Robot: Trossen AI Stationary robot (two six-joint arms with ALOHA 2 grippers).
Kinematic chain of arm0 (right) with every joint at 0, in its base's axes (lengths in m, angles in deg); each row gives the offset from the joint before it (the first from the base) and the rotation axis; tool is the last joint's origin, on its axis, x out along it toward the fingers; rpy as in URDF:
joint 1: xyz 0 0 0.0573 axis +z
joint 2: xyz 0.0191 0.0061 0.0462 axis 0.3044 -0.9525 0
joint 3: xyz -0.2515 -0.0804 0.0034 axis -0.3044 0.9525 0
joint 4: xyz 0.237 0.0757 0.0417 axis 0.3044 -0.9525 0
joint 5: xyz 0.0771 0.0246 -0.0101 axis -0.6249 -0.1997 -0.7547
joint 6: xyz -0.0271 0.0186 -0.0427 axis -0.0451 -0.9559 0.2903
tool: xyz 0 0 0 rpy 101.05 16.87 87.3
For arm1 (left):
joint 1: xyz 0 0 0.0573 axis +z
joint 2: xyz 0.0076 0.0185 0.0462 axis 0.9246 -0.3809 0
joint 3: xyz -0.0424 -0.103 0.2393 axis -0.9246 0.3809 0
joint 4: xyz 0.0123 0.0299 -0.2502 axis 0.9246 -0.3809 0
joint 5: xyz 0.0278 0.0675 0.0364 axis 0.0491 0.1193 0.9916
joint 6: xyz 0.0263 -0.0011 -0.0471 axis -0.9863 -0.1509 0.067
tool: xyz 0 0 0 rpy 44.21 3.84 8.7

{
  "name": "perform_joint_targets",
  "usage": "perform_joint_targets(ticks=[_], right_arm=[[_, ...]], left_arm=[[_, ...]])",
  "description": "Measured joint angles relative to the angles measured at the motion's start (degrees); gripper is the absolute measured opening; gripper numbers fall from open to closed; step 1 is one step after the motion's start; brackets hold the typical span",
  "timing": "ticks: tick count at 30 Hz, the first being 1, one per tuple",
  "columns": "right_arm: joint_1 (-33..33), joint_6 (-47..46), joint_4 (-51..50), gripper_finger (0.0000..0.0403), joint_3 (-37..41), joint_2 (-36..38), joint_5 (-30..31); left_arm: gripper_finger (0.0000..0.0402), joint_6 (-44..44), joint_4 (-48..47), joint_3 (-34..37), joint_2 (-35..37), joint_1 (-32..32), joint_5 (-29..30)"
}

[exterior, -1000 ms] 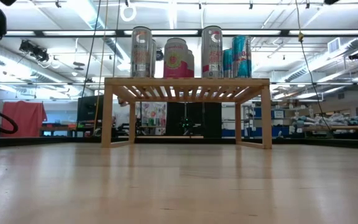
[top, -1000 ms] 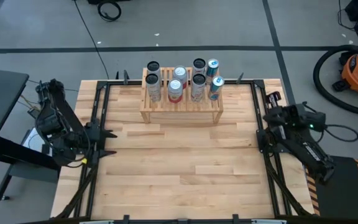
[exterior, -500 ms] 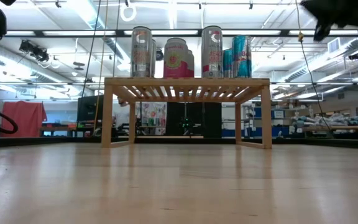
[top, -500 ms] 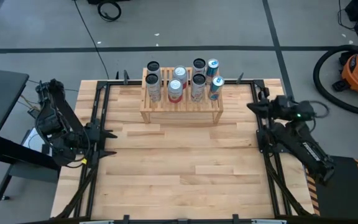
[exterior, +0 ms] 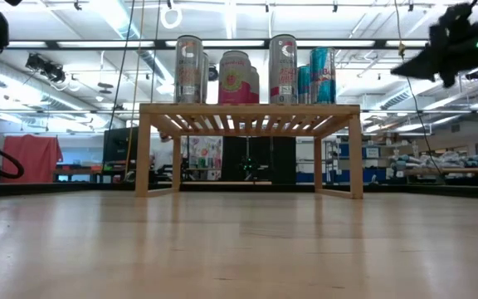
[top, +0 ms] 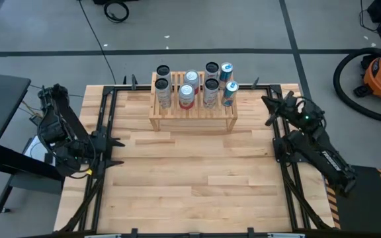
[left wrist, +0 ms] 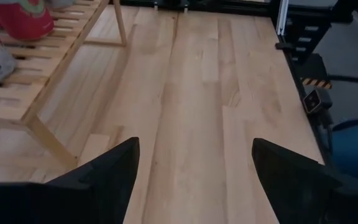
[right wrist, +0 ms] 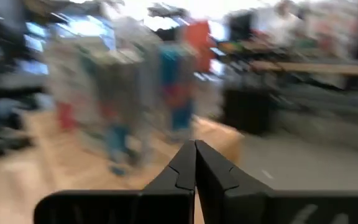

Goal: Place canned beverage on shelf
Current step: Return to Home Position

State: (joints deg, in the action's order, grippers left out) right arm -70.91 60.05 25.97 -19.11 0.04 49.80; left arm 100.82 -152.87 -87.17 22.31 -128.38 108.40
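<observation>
Standing at the 12 o'clock edge of the counter (top: 190, 178), the shelf (top: 192, 114) carries eight upright cans in four pairs. The blue cans (top: 229, 91) occupy its 3 o'clock end, with silver cans (top: 211, 87) beside them, white-pink cans (top: 186, 94) next, and silver again at the 9 o'clock end. The right pincer (right wrist: 195, 148) has its fingers together and holds nothing, raised off the counter at the shelf's 3 o'clock and apart from it. The left pincer (left wrist: 191, 165) has its fingers apart and is empty, at the counter's 9 o'clock edge.
</observation>
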Motion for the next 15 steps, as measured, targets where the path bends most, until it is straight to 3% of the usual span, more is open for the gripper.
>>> perform_joint_targets(ticks=[4,6,11,15], right_arm=[[0.06,0.72,-3.15,0.0011,0.79,0.0,6.6],[0.22,0.37,-1.68,0.0011,2.01,0.0,6.47],[0.28,-2.39,5.93,0.0011,7.19,0.0,6.42],[0.28,-4.33,11.51,0.0011,10.81,0.0,5.12]], left_arm=[[0.0314,-3.97,-0.01,0.0,0.0,0.0,-0.06],[0.0314,-5.35,0.03,0.0,0.0,0.0,-0.61],[0.0314,2.06,2.23,0.0,-0.17,0.0,-0.95],[0.0314,-4.01,4.08,0.0,-0.4,-0.1,1.62]])
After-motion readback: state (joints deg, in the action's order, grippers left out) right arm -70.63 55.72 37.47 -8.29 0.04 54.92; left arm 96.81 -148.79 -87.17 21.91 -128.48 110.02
